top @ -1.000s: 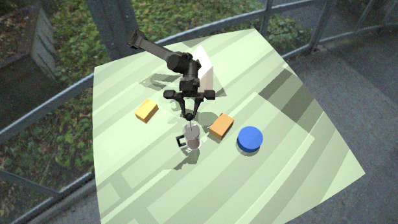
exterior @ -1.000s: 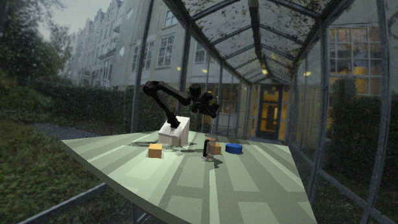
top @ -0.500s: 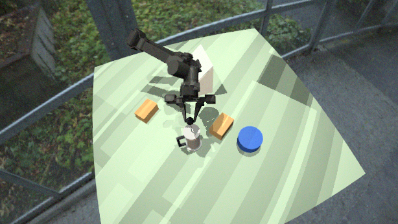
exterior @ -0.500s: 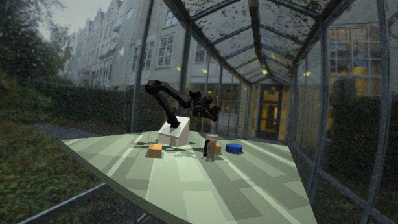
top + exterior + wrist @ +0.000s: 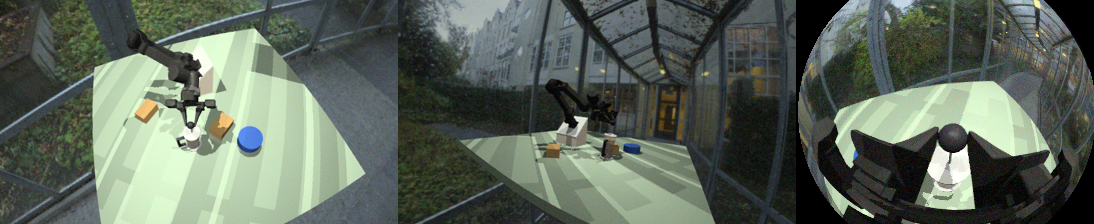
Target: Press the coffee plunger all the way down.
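The coffee press (image 5: pixel 193 143) (image 5: pixel 610 148) stands upright on the table, with a white lid (image 5: pixel 192 132) (image 5: pixel 948 169) and a dark handle (image 5: pixel 180 142) (image 5: pixel 604 149) on its left side in the top and exterior views. A round black plunger knob (image 5: pixel 190 124) (image 5: pixel 953 138) sits above the lid on a thin rod, part of which shows between knob and lid. My gripper (image 5: pixel 190 125) (image 5: pixel 613 123) (image 5: pixel 953 133) is shut on the knob, one fingertip on each side of it. The knob stands clear above the lid. The press's lower part is mostly hidden in the wrist view.
One orange block (image 5: pixel 146 111) (image 5: pixel 553 151) lies left of the press. Another orange block (image 5: pixel 222 126) (image 5: pixel 616 149) lies close to its right in the top view. A blue disc (image 5: pixel 249 138) (image 5: pixel 631 148) lies farther right. A pale wedge-shaped box (image 5: pixel 207 83) (image 5: pixel 571 138) stands by the arm.
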Action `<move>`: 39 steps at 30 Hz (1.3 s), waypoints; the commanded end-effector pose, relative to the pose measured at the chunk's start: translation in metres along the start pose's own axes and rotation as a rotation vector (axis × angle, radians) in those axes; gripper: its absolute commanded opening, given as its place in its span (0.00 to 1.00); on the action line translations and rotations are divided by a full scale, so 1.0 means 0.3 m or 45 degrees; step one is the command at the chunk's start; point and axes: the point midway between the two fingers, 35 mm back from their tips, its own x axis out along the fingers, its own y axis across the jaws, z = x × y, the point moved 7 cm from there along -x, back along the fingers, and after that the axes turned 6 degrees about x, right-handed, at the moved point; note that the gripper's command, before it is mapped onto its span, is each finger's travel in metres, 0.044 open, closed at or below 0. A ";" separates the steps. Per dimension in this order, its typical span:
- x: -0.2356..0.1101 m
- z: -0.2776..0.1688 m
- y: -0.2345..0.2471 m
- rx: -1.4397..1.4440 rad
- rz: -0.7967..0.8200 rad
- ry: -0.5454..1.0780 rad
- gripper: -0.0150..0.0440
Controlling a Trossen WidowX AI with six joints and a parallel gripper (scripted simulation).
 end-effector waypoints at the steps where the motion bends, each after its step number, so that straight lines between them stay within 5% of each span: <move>1: 0.021 -0.065 -0.004 -0.050 -0.011 0.063 0.46; 39: 0.096 -0.084 -0.004 -0.051 -0.015 0.057 0.46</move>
